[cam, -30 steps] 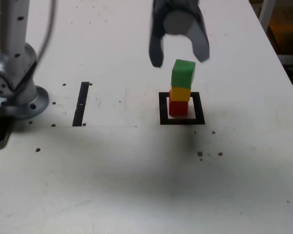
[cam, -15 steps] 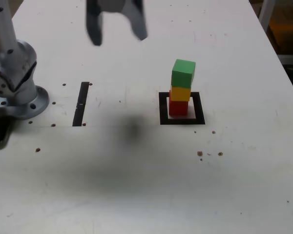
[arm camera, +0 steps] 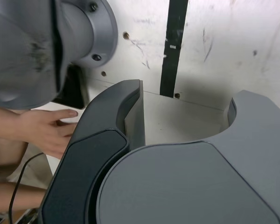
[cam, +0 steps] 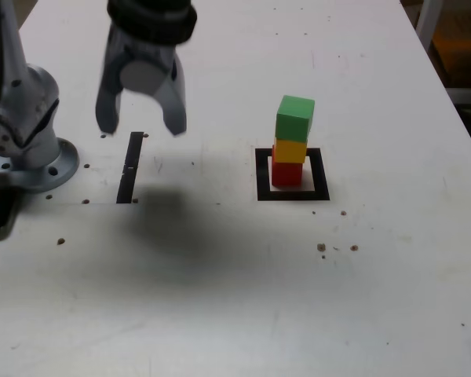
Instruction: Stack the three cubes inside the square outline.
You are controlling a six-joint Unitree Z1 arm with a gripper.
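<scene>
White surface [cam: 243,298] is carrying everything, lightly speckled with dark specks. Landmark for these notes: the square outline [cam: 292,194], black tape frame with a white centre.

Arm base [cam: 27,149] is sitting far toward the exterior view's left of the square outline, bolted to the surface. A person's hand [arm camera: 44,128] is resting beside the base in the wrist view; only a sliver of it is showing at the exterior view's left edge.

Gripper [cam: 141,126] is hanging in the air, well apart from the square outline toward the exterior view's left, pointing downward. Jaws are standing apart with nothing between them; in the wrist view only bare surface is showing in the gap. Directly under them is lying the straight black tape strip [cam: 130,166], which is not the target.

Inside the square outline the three cubes are standing as one column: red cube [cam: 286,173] lowest, on the white centre; yellow cube [cam: 290,150] on top of it; green cube [cam: 295,118] uppermost, looking turned slightly off the line of the two below. Judgement: stacked this way so the footprint is fitting within the frame, and the task is looking complete.

Stack is lying well clear of the jaws, toward the exterior view's right of them, untouched; no cube is lying anywhere near the gap.
</scene>
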